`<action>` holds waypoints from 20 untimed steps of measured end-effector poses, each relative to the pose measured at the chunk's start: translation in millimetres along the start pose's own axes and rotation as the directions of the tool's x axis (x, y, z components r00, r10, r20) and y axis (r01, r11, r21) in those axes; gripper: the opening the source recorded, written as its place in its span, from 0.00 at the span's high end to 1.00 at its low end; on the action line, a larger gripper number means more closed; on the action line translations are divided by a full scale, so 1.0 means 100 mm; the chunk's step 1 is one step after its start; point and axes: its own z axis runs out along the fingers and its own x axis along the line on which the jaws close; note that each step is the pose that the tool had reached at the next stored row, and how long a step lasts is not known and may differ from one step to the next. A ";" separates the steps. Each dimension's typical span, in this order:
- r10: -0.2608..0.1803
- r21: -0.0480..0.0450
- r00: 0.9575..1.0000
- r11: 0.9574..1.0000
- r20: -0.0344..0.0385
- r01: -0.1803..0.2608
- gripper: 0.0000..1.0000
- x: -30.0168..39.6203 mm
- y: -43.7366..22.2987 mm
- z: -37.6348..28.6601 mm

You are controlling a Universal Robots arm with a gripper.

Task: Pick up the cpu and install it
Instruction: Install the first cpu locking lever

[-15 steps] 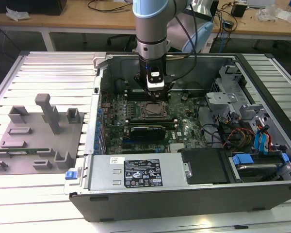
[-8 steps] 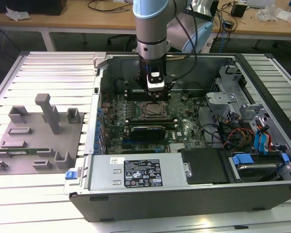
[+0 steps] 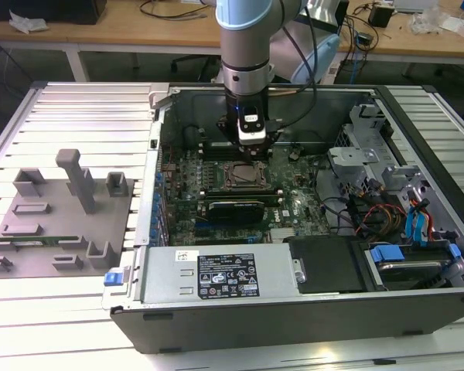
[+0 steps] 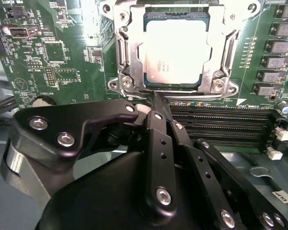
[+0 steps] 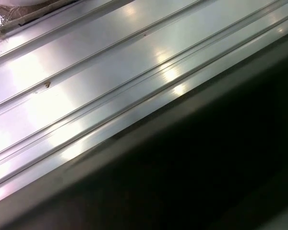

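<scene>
In the second wrist view the cpu (image 4: 177,50), a flat square chip with a pale silver top, lies flat inside the metal socket frame (image 4: 126,52) on the green motherboard (image 4: 62,57). My gripper (image 4: 155,101) is just beside the socket's edge, its black fingers closed together to a thin tip with nothing between them and apart from the chip. In the exterior view the gripper (image 3: 250,147) hangs straight down inside the open computer case, just behind the socket (image 3: 243,176).
Black memory slots (image 4: 221,125) run beside the socket. A grey tray (image 3: 62,224) with upright fixtures lies at the exterior view's left. The power supply (image 3: 216,274), drive cage (image 3: 356,147) and cables (image 3: 379,212) crowd the case. The first wrist view shows ribbed metal (image 5: 110,72).
</scene>
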 end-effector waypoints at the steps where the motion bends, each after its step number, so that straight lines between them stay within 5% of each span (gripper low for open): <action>1: 0.000 0.000 1.000 1.000 0.000 0.000 0.89 -0.005 0.003 0.001; 8: 0.000 0.000 1.000 1.000 0.000 0.000 0.89 -0.021 0.020 -0.012; 13: -0.001 0.004 1.000 1.000 0.002 0.001 0.89 -0.032 0.025 -0.110; 20: -0.003 0.020 1.000 1.000 0.011 0.003 0.89 -0.065 -0.019 -0.166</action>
